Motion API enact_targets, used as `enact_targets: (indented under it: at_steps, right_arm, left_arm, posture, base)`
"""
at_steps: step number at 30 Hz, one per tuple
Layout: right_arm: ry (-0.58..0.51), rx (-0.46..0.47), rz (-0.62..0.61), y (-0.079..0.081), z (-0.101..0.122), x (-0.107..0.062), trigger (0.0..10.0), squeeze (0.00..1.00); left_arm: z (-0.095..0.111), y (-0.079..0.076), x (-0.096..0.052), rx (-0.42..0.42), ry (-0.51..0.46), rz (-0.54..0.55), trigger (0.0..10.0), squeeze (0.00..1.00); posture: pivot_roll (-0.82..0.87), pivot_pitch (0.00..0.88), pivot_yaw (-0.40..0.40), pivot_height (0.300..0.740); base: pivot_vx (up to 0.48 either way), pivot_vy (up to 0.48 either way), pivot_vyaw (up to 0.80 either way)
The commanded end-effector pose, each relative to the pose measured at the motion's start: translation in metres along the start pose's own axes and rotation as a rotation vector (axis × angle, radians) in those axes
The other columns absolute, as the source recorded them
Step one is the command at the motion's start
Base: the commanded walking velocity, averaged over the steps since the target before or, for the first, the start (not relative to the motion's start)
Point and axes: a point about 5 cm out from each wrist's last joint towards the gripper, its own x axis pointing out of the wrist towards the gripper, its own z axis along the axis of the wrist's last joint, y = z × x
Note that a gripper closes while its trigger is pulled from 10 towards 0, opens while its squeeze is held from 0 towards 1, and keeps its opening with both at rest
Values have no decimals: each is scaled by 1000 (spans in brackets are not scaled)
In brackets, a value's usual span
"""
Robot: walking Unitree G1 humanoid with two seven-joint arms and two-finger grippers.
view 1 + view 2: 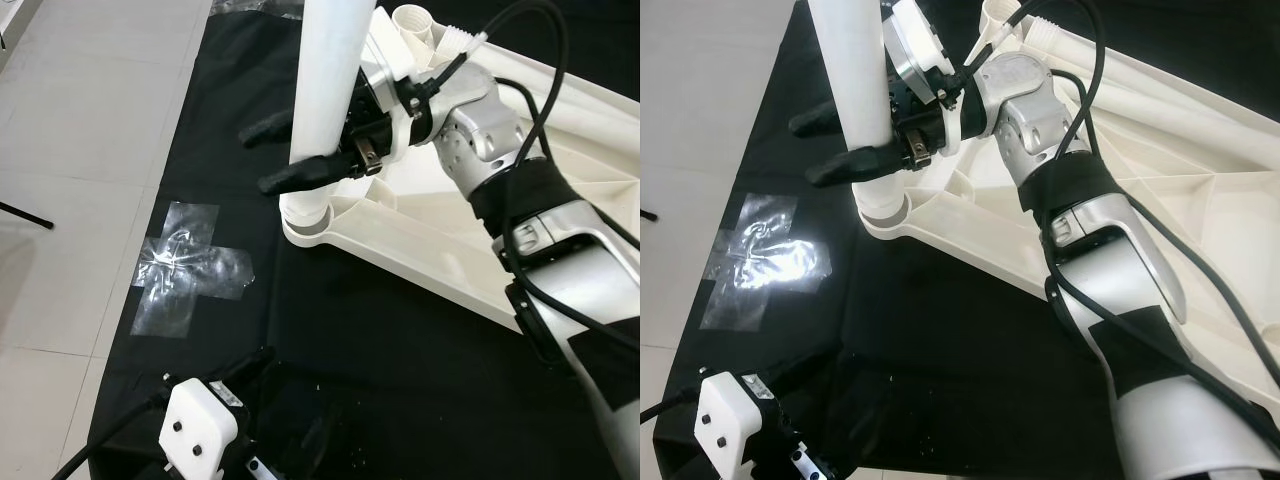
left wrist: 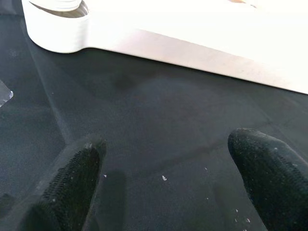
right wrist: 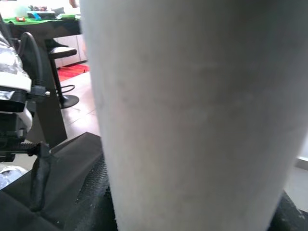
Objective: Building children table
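The white table top [image 1: 470,250] lies upside down on a black mat [image 1: 380,350]. A white table leg [image 1: 325,80] stands upright in its near corner socket [image 1: 305,215]. My right gripper [image 1: 262,158] reaches in from the right and is shut on the leg just above the socket, one black finger [image 1: 300,175] in front of it and one behind. In the right wrist view the leg [image 3: 192,110] is pressed close between the fingers. My left gripper [image 2: 168,178] hovers open low over the mat, short of the socket corner [image 2: 57,29], with nothing between its fingers.
A cross of clear tape [image 1: 190,265] is stuck on the mat left of the socket. Pale floor tiles [image 1: 80,110] border the mat on the left. Another leg socket [image 1: 415,20] stands at the table top's far corner. Black cables loop over my right arm [image 1: 560,260].
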Motion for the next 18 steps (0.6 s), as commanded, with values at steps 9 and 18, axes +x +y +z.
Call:
enact_targets:
  at_steps: [9,18]
  right_arm:
    - [85,159,64,18,-33,-1,10000,0]
    - [92,183,110,24,-33,-1,10000,0]
  left_arm:
    - [0,-4,-3,-9,10,-11,10000,0]
    - [0,-4,-3,-6,12,-11,10000,0]
  posture:
    - [123,508,-143,740]
    - [123,507,-142,740]
  base:
    - [0,0,0]
    - [0,0,0]
